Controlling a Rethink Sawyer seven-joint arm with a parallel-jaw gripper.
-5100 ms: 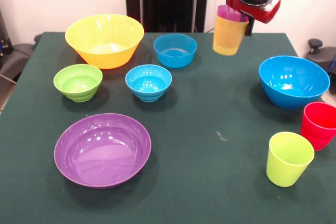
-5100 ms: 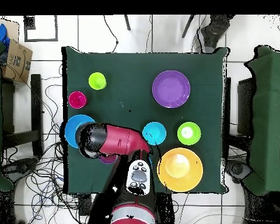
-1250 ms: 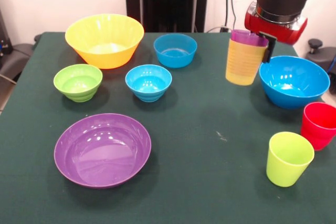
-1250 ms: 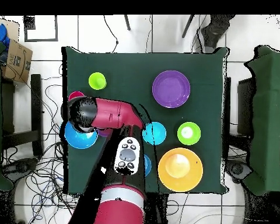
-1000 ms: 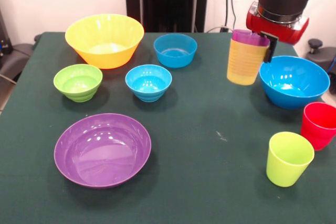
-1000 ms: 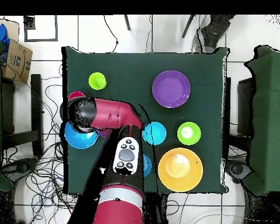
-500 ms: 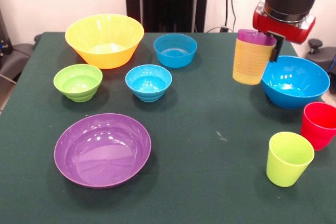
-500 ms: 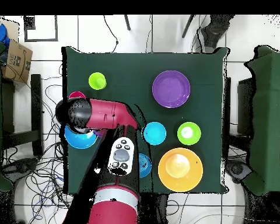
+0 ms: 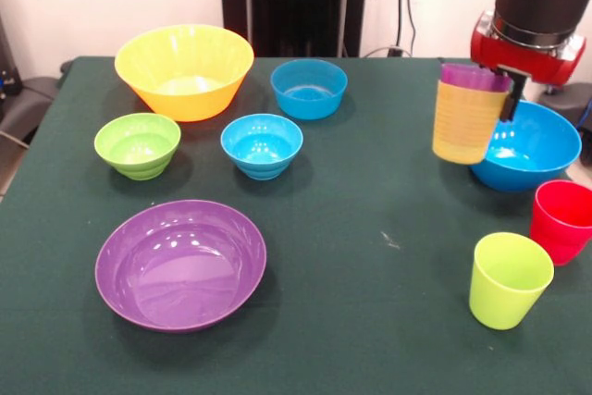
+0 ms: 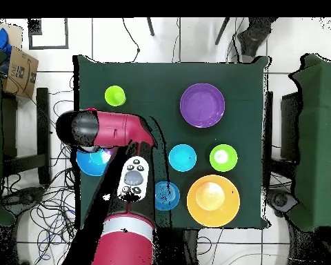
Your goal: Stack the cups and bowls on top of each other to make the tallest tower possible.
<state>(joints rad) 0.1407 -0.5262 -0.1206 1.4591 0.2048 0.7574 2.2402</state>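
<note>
- The gripper (image 9: 504,85) grips the yellow cup (image 9: 465,124) (purple cup (image 9: 474,76) tucked inside) up in the air.
- It hangs beside the big blue bowl (image 9: 532,150), far right.

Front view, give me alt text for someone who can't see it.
A red and black robot gripper holds a purple plastic cup nested in a yellow plastic cup above the green table, beside a large blue bowl. Red and lime green cups stand nearby; five more bowls sit left.
</note>
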